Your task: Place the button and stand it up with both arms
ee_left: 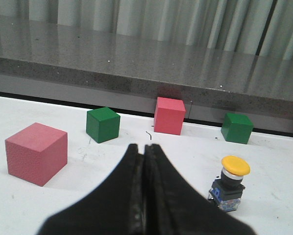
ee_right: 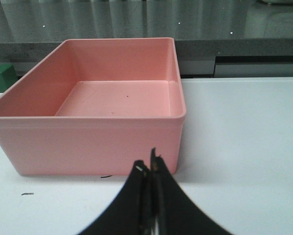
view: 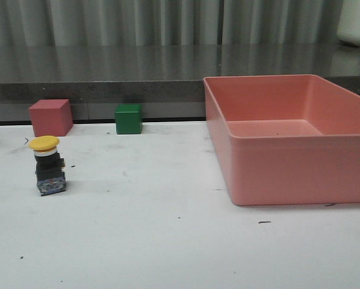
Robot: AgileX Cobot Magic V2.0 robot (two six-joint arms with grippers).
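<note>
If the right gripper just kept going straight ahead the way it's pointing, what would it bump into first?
Most likely the pink bin. The right gripper, fingers closed, points at the bin's near wall by its corner, with only bare table between. Depth is hard to judge, so it might just clip that corner.

Neither arm shows in the front view; only the wrist views catch the grippers. Left gripper [ee_left: 143, 149]: black fingers pressed together tip to tip, no gap between them, nothing held, pointing forward low over the table. Right gripper [ee_right: 149, 166]: fingers likewise closed against each other with nothing between them, tips slightly uneven, also held low and pointing forward.
</note>
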